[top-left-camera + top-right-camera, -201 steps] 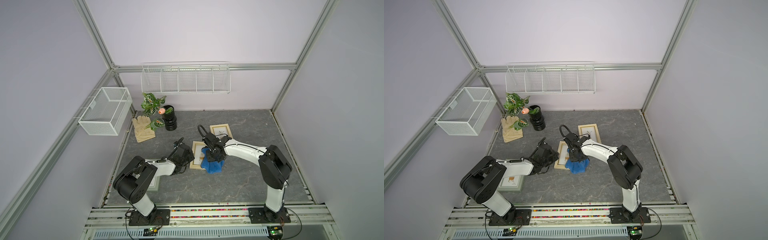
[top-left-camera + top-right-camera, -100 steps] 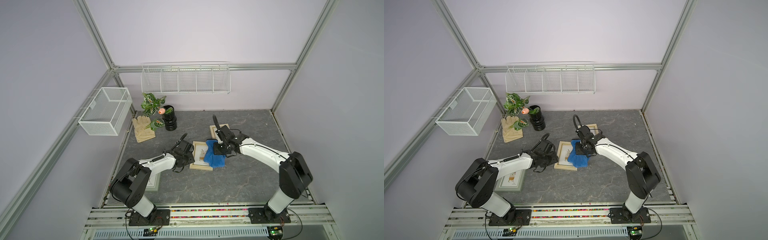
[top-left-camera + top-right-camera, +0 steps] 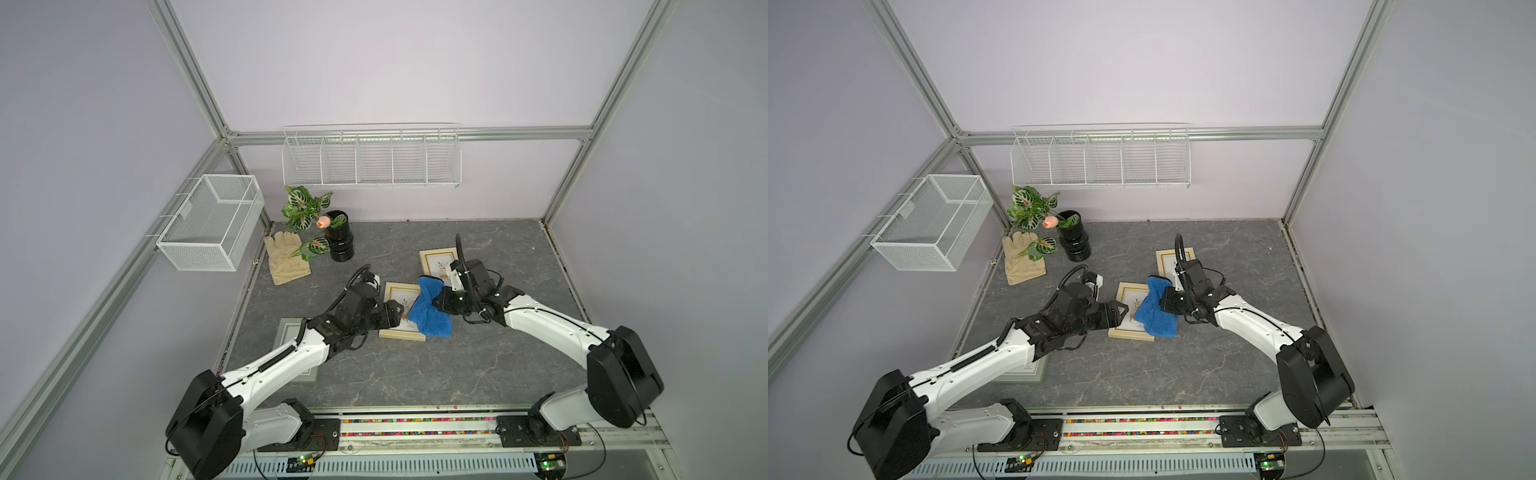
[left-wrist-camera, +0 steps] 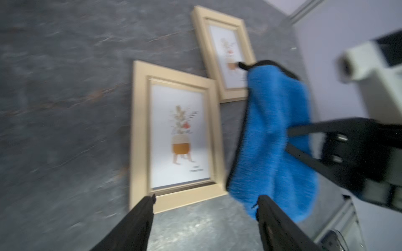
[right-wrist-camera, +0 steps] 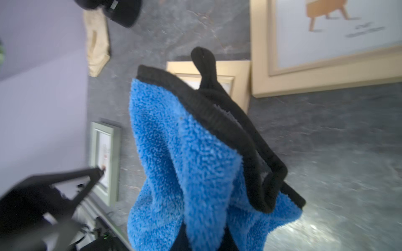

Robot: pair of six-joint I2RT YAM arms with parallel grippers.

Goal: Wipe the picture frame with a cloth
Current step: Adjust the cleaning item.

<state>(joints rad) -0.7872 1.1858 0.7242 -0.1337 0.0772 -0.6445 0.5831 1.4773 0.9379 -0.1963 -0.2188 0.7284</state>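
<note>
Mid-picture, pinching the cloth point(image 3: 430, 323) in the clamped right gripper point(image 3: 435, 300), with left gripper point(image 4: 205, 202) gaping empty; best pressed flat across the picture frame point(image 3: 397, 296).

Both arms stretch inward, low. The left gripper point(image 4: 206, 198) gapes wide; the right gripper point(image 3: 436, 300) is clamped tight.

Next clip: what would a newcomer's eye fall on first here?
The blue cloth stands out first, bunched and hanging mid-table from the shut right gripper, by one side of a beige picture frame that lies flat. Next comes the left gripper, open at that frame's near edge. In the back left corner a black vase of leaves stands beside a beige glove.
</note>
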